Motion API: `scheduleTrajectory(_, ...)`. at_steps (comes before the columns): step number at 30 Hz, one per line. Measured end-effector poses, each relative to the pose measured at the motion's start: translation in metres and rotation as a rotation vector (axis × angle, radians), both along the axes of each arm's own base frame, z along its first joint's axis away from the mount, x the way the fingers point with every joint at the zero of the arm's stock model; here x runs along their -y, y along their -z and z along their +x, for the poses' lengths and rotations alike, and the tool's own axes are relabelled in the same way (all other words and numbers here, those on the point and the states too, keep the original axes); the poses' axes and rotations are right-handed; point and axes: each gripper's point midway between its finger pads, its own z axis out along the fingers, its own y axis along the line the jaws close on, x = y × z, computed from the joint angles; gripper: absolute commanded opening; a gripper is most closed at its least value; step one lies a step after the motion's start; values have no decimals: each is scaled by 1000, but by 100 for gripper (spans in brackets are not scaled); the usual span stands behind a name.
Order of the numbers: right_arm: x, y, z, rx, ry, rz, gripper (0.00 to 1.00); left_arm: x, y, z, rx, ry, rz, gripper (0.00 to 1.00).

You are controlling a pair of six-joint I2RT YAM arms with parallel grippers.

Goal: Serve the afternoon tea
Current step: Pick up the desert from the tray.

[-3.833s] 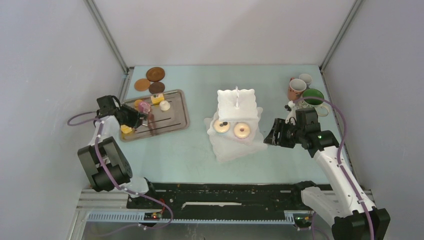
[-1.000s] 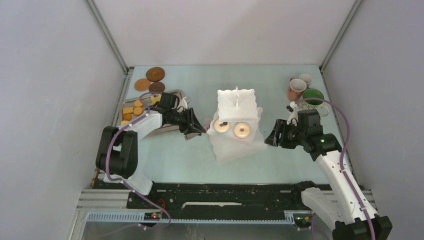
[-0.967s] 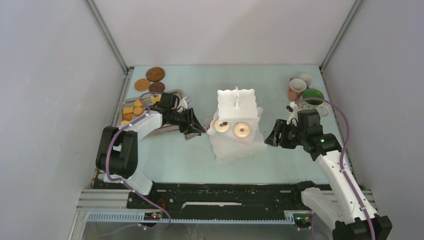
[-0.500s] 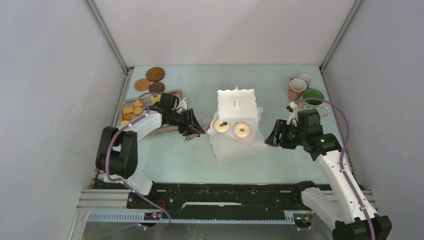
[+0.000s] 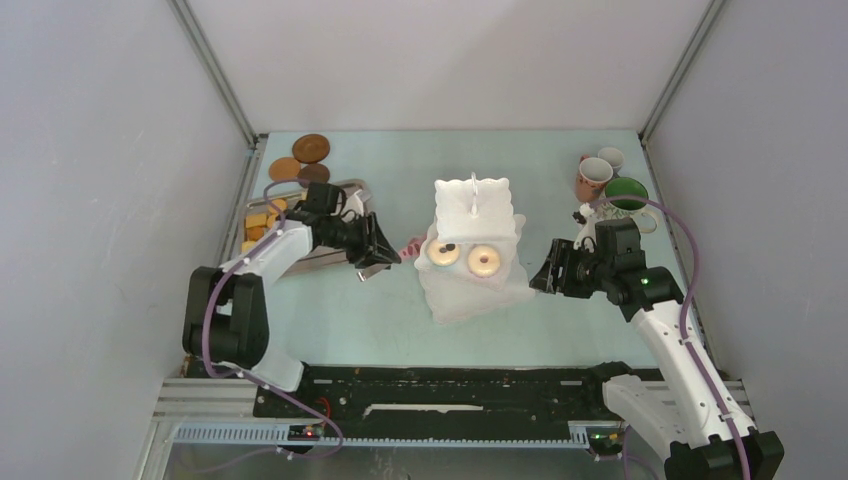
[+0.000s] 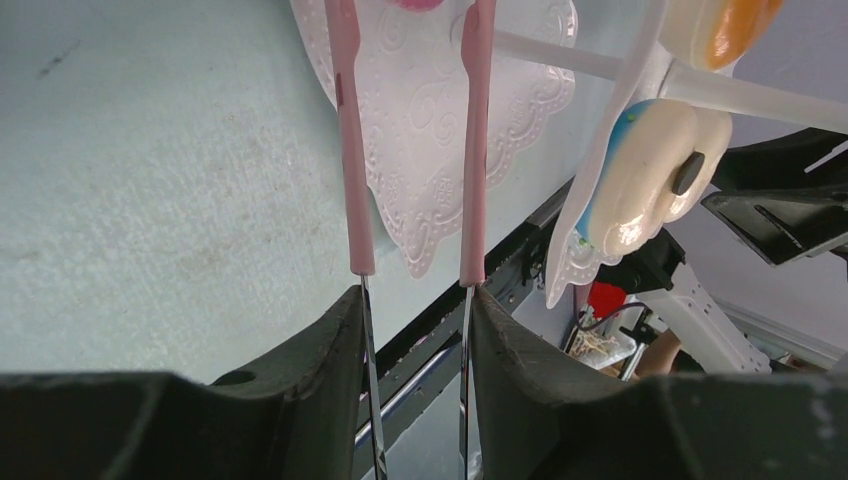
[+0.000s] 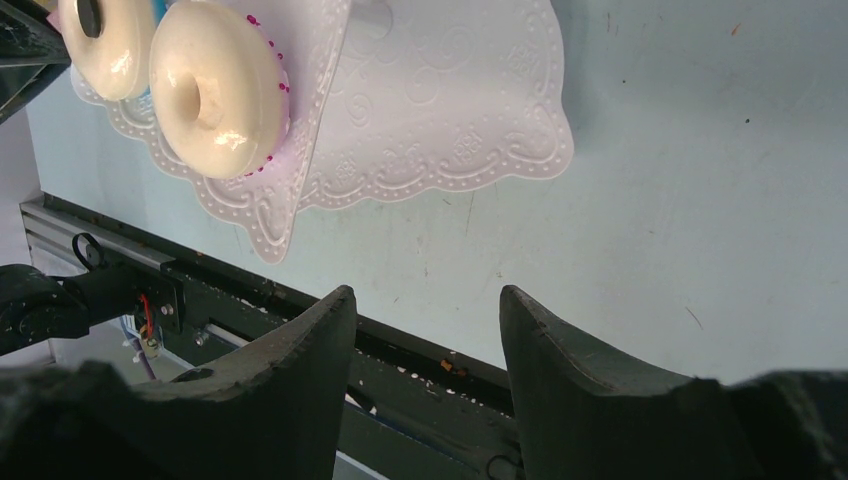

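The white three-tier stand point(image 5: 472, 205) is mid-table, with two donuts point(image 5: 443, 255) point(image 5: 484, 261) on its middle tier. My left gripper point(image 5: 378, 254) point(image 6: 415, 295) is shut on the metal shanks of the pink tongs point(image 6: 348, 150), just left of the stand. The tong tips point(image 5: 408, 248) reach over the bottom tier point(image 6: 420, 170), and something pink shows between them at the frame's top edge. My right gripper point(image 5: 546, 272) point(image 7: 425, 295) hangs open and empty right of the stand, with a donut point(image 7: 218, 90) in its view. The three mugs point(image 5: 593, 175) point(image 5: 611, 158) point(image 5: 627, 195) are at the back right.
A grey metal tray point(image 5: 345, 190) lies under my left arm, with orange biscuits and yellow cakes point(image 5: 262, 215) at its left end. Three brown coasters point(image 5: 311, 148) sit behind it. The frame posts and walls close in both sides.
My left gripper has moved to the right, toward the stand, with the tongs, whose arms stand slightly wider. The right arm has not moved.
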Motion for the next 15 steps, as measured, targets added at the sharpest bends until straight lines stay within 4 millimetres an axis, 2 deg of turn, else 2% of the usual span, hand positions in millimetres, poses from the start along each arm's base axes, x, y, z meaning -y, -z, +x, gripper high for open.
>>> scheduleTrajectory(8, 0, 0, 0, 0, 0, 0, 58, -26, -10, -1, 32, -51, 25, 42)
scheduleTrajectory(12, 0, 0, 0, 0, 0, 0, 58, -48, -14, -3, 36, -105, 47, 42)
scheduleTrajectory(15, 0, 0, 0, 0, 0, 0, 58, -75, -19, 2, 49, -191, 81, 43)
